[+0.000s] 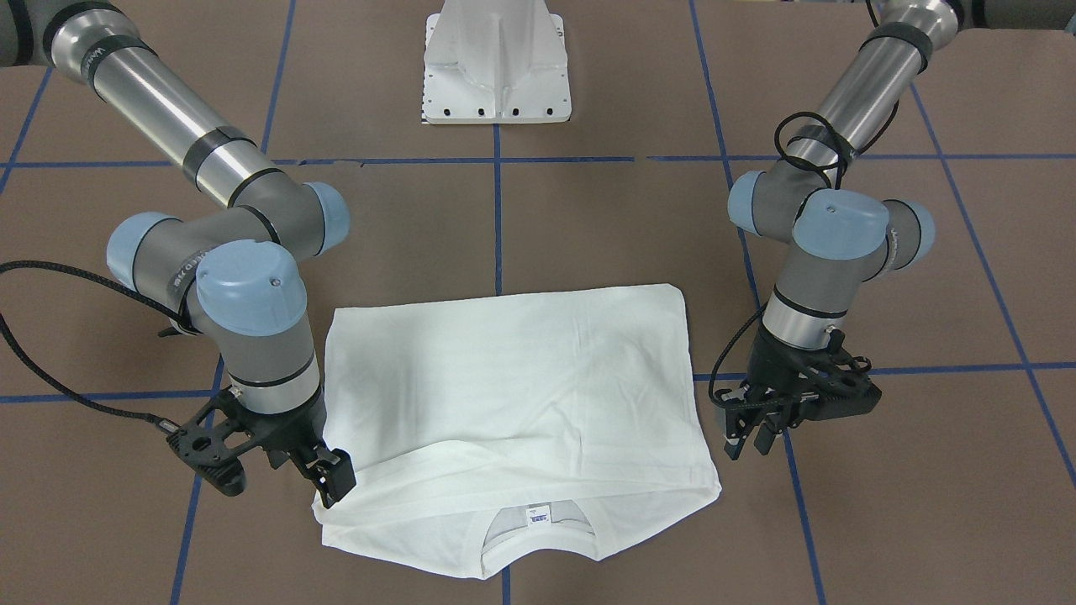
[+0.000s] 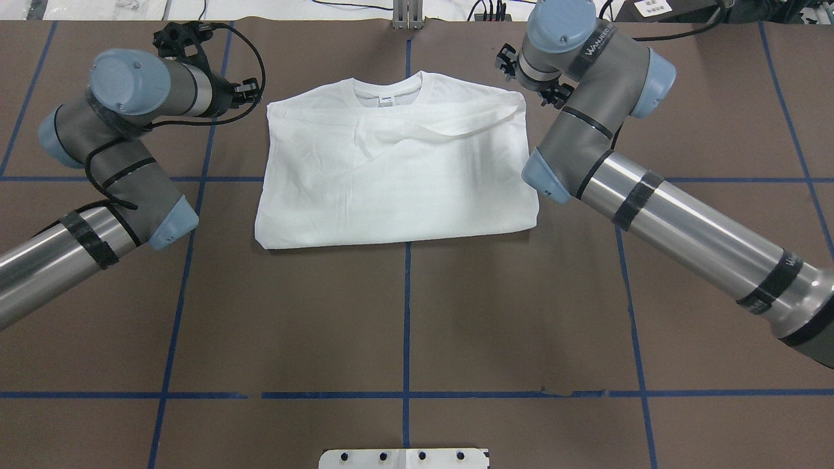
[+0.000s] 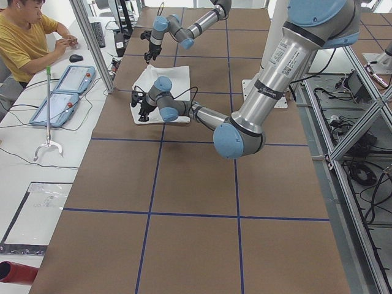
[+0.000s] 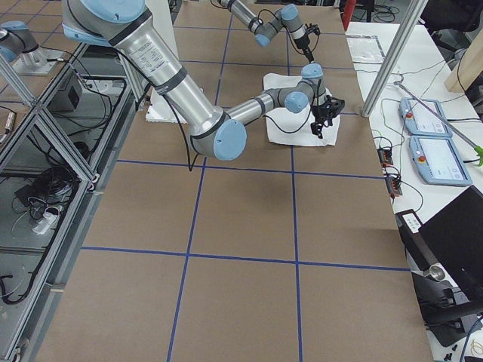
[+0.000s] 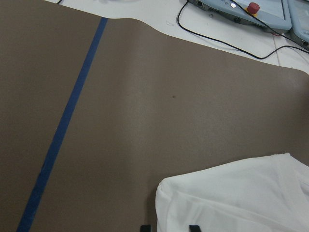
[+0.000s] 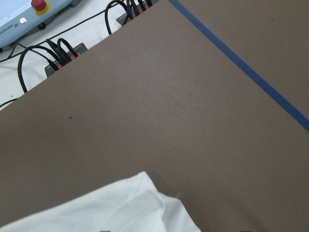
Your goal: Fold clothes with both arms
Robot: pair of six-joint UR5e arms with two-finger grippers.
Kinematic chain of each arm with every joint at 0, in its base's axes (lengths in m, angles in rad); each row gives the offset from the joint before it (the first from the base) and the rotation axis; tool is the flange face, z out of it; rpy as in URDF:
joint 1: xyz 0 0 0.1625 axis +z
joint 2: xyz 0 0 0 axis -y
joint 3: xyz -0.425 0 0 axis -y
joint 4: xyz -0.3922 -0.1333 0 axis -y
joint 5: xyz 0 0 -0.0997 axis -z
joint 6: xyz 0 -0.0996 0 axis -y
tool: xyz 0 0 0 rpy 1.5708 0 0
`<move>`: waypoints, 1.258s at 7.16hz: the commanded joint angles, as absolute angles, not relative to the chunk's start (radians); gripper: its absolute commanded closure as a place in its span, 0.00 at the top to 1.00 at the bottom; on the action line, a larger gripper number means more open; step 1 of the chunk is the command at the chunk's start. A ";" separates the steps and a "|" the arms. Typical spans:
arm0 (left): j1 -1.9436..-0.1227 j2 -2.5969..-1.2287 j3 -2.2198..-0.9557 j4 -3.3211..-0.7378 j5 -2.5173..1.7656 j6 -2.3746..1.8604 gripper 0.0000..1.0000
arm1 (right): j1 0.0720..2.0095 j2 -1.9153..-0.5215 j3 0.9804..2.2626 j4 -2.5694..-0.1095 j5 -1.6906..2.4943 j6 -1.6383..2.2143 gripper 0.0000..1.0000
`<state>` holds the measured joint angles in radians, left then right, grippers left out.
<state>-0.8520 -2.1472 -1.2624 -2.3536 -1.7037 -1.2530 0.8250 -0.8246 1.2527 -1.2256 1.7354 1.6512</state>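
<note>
A: Shirt position?

B: White shirt point(image 1: 513, 378) lies flat on the brown desk point(image 1: 588, 218), folded into a rough rectangle. One sleeve is laid across it below the collar. The collar end points away from the white pedestal point(image 1: 496, 67), and the label point(image 1: 536, 517) is showing.

A: Left hand?

B: Left hand point(image 1: 748, 439) hangs just beside the shirt's collar-end corner, clear of the cloth. Fingers are spread, with a small gap between the tips.

A: Right hand?

B: Right hand point(image 1: 332, 481) is at the opposite collar-end corner, tips above the cloth edge. It is spread, not pinching.
</note>
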 commanded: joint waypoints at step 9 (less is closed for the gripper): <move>-0.854 -2.145 -1.269 -2.376 -1.706 -1.253 0.54 | 0.546 -1.169 1.664 -1.215 1.624 1.986 0.87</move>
<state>-0.8544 -2.1444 -1.2679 -2.3761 -1.7058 -1.2522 0.5503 -1.1617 1.6646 -1.2133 1.6292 1.9828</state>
